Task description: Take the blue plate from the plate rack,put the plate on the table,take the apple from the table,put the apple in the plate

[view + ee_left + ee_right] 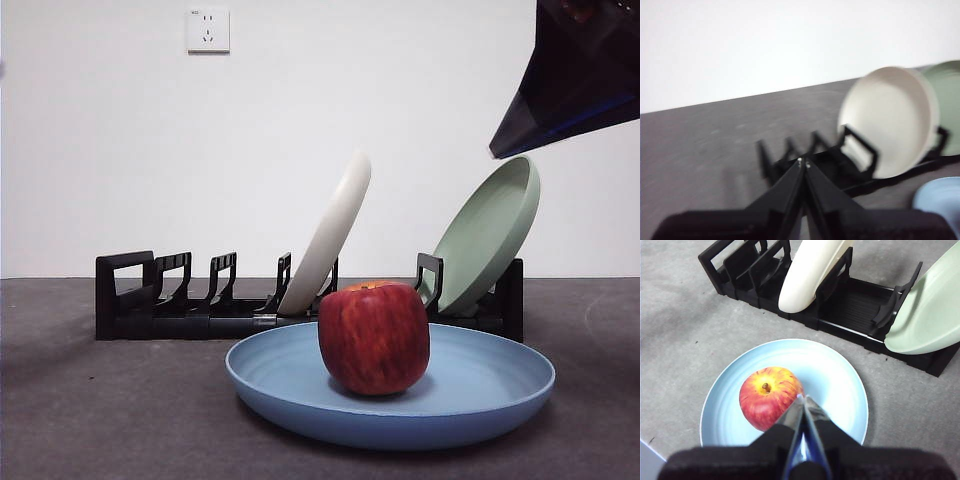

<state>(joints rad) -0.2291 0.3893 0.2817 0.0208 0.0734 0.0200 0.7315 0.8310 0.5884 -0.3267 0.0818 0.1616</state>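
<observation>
Deep-red blocky apple [770,397] sat in the matte light-blue round plate [837,375], on the dark grey worktop [90,400] just before the black slotted plate rack [180,300]. Both grippers' fingers pressed together, empty: right gripper [802,399] above the plate, left gripper [803,162] beside the rack. Task looked complete; next, retract only.

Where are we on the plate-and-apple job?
Looks finished: the matte light-blue round plate lies flat on the dark grey table, off the black plastic rack, with the deep-red apple sitting in it. Nothing in hand: right hand shut, empty, above the apple. Nothing left.
</observation>
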